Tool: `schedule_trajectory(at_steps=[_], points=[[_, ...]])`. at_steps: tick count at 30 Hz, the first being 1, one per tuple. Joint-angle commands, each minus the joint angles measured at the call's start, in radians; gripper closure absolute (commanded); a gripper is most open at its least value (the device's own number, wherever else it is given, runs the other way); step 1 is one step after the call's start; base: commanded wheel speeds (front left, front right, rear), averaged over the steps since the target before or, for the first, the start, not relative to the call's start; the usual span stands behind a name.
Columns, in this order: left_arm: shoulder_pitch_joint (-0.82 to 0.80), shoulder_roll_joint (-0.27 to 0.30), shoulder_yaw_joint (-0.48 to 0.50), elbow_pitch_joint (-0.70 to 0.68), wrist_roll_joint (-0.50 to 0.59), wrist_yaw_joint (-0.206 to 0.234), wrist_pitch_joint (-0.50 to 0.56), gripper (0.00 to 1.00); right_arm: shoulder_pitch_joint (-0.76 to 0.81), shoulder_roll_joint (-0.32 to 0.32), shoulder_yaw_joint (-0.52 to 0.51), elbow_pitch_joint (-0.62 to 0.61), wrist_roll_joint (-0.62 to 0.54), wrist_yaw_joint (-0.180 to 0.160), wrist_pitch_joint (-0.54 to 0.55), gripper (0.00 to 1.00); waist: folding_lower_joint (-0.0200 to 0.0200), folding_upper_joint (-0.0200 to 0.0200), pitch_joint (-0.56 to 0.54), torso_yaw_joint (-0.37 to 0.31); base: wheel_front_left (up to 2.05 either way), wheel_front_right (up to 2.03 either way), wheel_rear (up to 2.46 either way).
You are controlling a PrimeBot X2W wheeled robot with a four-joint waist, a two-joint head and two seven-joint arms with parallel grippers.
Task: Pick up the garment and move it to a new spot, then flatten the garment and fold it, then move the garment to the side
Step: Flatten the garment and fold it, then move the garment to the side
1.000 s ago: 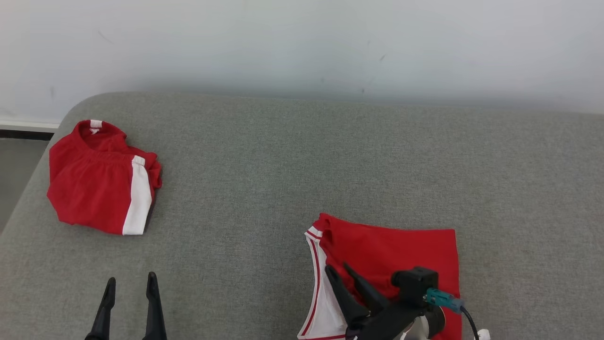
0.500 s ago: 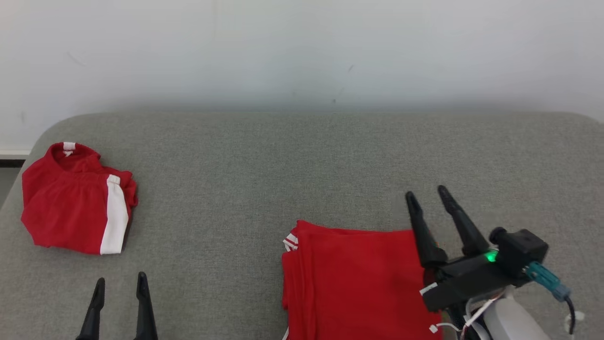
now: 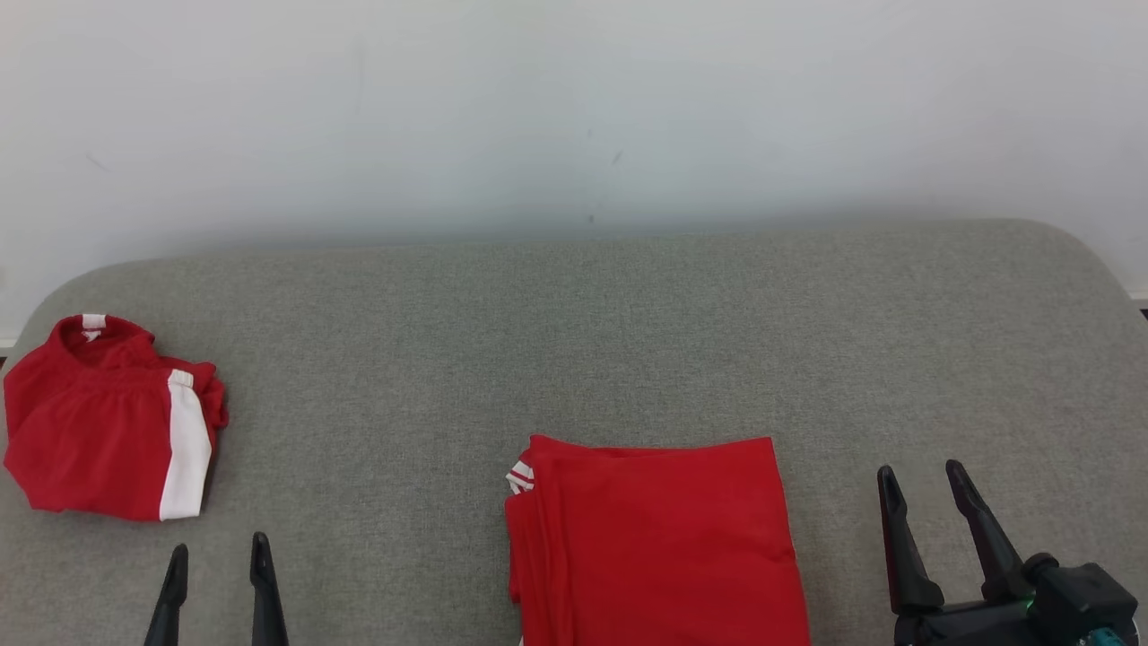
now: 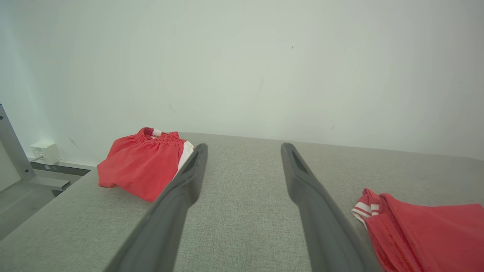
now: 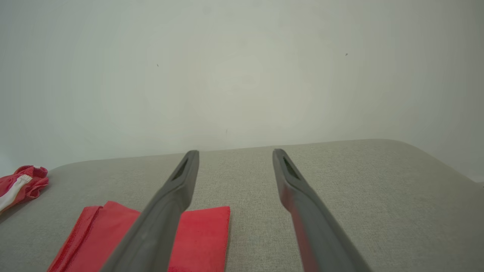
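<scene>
Head view: folded red garment (image 3: 655, 538) lay flat at near middle of grey padded table (image 3: 574, 341); bunched red shorts with white stripe (image 3: 108, 422) at far left. Left gripper (image 3: 220, 543) and right gripper (image 3: 921, 468) empty, jaws wide.
Left wrist view: garment right of fingers (image 4: 177, 200), shorts left.
Right wrist view: garment at lower left.

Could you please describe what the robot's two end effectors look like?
The left end effector and right end effector each have two long, dark, tapering fingers with a slot near the tip. A black housing sits behind the right one.
</scene>
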Motion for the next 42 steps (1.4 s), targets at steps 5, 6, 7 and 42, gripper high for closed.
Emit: schedule_trajectory(at_steps=[5,6,7,42], points=[[0.042,0.0,-0.007,0.014,0.018,-0.017,-0.003,0.0,0.066,0.026,-0.023,-0.021,-0.023,-0.002,0.0,0.0,0.0001,0.0,-0.014,-0.01,0.0,0.0,0.0],[0.046,0.0,-0.008,0.018,0.022,-0.019,-0.003,0.0,0.071,0.03,-0.027,-0.022,-0.023,-0.002,0.0,0.0,0.0001,0.0,-0.015,-0.01,0.0,0.0,0.0],[0.049,0.0,-0.012,0.012,0.03,-0.027,-0.003,0.0,0.078,0.038,-0.031,-0.024,-0.025,-0.002,0.0,0.0,0.0001,0.0,-0.014,-0.007,0.0,0.0,0.0],[0.07,0.105,-0.141,-0.018,-0.07,-0.059,-0.003,0.0,0.095,0.051,-0.022,0.027,-0.049,-0.002,0.0,0.0,0.0001,0.0,-0.025,0.022,0.0,0.0,0.0]])
